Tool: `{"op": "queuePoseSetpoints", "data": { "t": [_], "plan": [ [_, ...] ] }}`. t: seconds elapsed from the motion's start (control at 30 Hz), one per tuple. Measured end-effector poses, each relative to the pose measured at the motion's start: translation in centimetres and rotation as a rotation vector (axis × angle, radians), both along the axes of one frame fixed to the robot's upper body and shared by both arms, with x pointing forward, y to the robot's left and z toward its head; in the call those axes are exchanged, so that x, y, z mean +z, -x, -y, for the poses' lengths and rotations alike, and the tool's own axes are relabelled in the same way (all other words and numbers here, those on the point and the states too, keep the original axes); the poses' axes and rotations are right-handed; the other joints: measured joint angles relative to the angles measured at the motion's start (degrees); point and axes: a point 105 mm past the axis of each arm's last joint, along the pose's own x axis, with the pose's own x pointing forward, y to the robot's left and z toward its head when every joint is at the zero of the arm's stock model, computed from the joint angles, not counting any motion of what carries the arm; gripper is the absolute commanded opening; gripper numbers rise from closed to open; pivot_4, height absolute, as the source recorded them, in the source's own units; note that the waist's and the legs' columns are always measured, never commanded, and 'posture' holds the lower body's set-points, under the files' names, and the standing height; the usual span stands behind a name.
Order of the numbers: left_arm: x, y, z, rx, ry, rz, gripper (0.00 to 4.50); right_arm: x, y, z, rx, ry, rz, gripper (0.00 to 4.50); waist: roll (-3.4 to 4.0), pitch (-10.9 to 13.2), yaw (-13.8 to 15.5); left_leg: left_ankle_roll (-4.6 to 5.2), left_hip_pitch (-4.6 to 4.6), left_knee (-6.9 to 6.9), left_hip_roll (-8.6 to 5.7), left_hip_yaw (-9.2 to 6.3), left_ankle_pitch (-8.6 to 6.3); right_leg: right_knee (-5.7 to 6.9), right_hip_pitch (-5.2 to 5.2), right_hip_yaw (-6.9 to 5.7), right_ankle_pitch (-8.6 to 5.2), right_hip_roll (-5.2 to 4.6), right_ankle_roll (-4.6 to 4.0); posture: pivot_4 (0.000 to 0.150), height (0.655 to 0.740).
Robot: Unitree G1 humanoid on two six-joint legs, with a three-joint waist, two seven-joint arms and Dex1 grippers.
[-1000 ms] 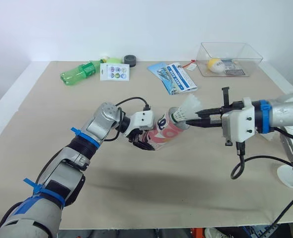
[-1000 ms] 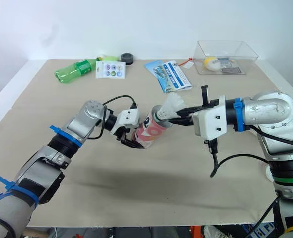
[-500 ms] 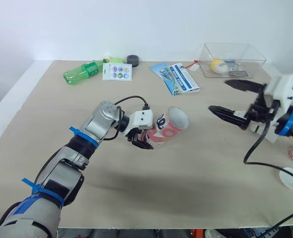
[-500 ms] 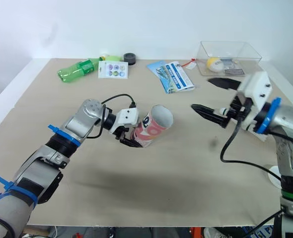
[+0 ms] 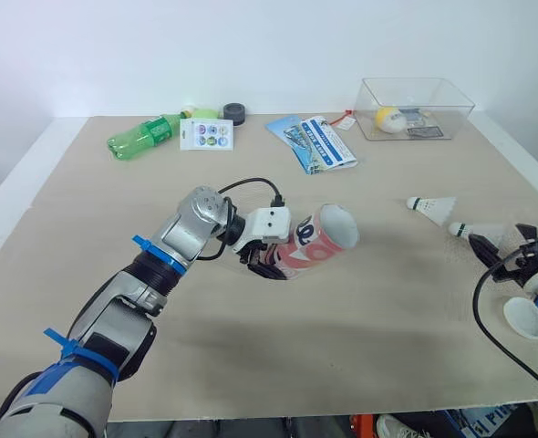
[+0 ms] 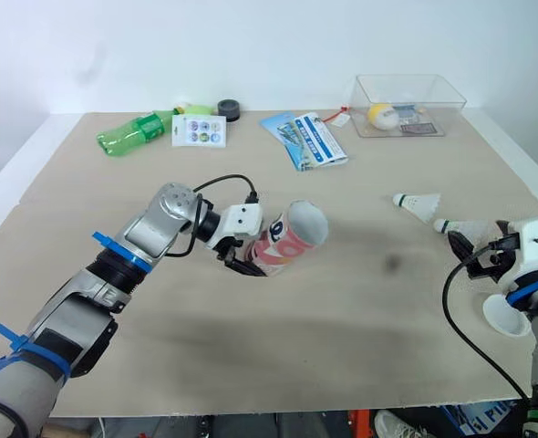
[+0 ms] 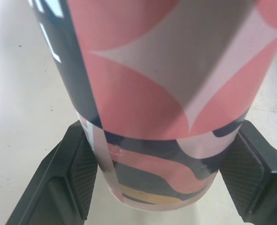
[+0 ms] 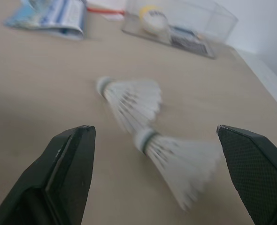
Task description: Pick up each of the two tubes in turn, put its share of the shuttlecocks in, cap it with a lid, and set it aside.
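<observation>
Two shuttlecocks (image 8: 131, 101) lie on the worktop (image 5: 342, 347) before the right end effector (image 8: 152, 127), whose fingers (image 8: 70, 168) stand apart, while the left end effector (image 7: 162, 140) is clamped on the tilted tube (image 5: 319, 242).

Right gripper (image 8: 152, 133), now open, over by 2 shuttlecocks (image 5: 436, 206)

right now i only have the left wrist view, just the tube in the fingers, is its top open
Observer: Yes. The tube is tilted, its open mouth toward the robot's right, with no lid on it.
Operator: where are the shuttlecocks
Observer: Two shuttlecocks lie on the table at the robot's right, close to the right gripper.
Operator: is that gripper holding one
Observer: No, it is open and empty; both lie on the table ahead of it.
</observation>
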Motion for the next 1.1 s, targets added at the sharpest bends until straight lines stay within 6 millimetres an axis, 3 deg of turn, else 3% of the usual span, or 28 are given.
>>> {"op": "queuePoseSetpoints", "data": {
  "t": [0.33, 0.53, 0.67, 0.8, 1.0, 1.03, 1.1],
  "plan": [
    [0.1, 0.5, 0.3, -0.004, 0.006, 0.001, 3.28, -1.1, -1.4, 1.4, -0.029, -0.074, -0.025, 4.44, 0.00, 0.00, -0.06, 0.00, -0.02, -0.02, -0.01, 0.00, 0.00, -0.02, 0.00, 0.01, -0.03, -0.01, 0.02, 0.150, 0.7400],
    [0.1, 0.5, 0.2, -0.002, 0.006, 0.003, 3.28, -2.2, -2.2, 0.7, 0.018, -0.096, -0.084, 4.44, 0.00, 0.00, -0.10, 0.00, -0.02, -0.03, -0.01, -0.01, 0.00, -0.02, 0.01, 0.01, -0.02, 0.00, 0.02, 0.150, 0.7400],
    [0.1, 0.5, 0.2, 0.000, 0.004, 0.003, 3.28, -2.0, -2.8, 0.3, 0.038, -0.097, -0.081, 4.44, 0.00, 0.00, -0.10, 0.00, -0.02, -0.03, -0.01, -0.01, 0.00, -0.01, 0.01, 0.01, -0.02, 0.00, 0.02, 0.150, 0.7400],
    [0.1, 0.4, 0.1, 0.001, 0.003, 0.004, 3.28, -2.0, -2.9, 0.2, 0.044, -0.093, -0.081, 3.33, 0.00, 0.00, -0.10, 0.00, -0.03, -0.03, -0.02, -0.01, 0.00, -0.02, 0.01, 0.01, -0.03, -0.01, 0.03, 0.150, 0.7400],
    [0.0, 0.4, 0.1, 0.005, 0.004, 0.004, 3.28, -2.0, -2.8, 0.2, 0.039, -0.092, -0.080, 0.32, 0.00, 0.00, -0.10, 0.00, -0.02, -0.02, -0.02, -0.01, 0.00, -0.01, 0.01, 0.01, -0.02, -0.01, 0.03, 0.150, 0.7400],
    [0.0, 0.4, 0.1, 0.006, 0.004, 0.004, 3.28, -2.1, -2.8, 0.2, 0.039, -0.092, -0.082, 0.06, 0.00, 0.00, -0.10, 0.00, -0.02, -0.02, -0.02, -0.01, 0.00, -0.01, 0.01, 0.01, -0.02, -0.01, 0.03, 0.150, 0.7400],
    [0.0, 0.4, 0.1, 0.008, 0.005, 0.005, 3.28, -2.3, -2.7, 0.3, 0.035, -0.090, -0.089, 0.06, 0.00, 0.00, -0.10, 0.00, -0.02, -0.03, -0.02, -0.01, 0.00, -0.02, 0.01, 0.01, -0.03, -0.01, 0.03, 0.150, 0.7400]
  ]
}}
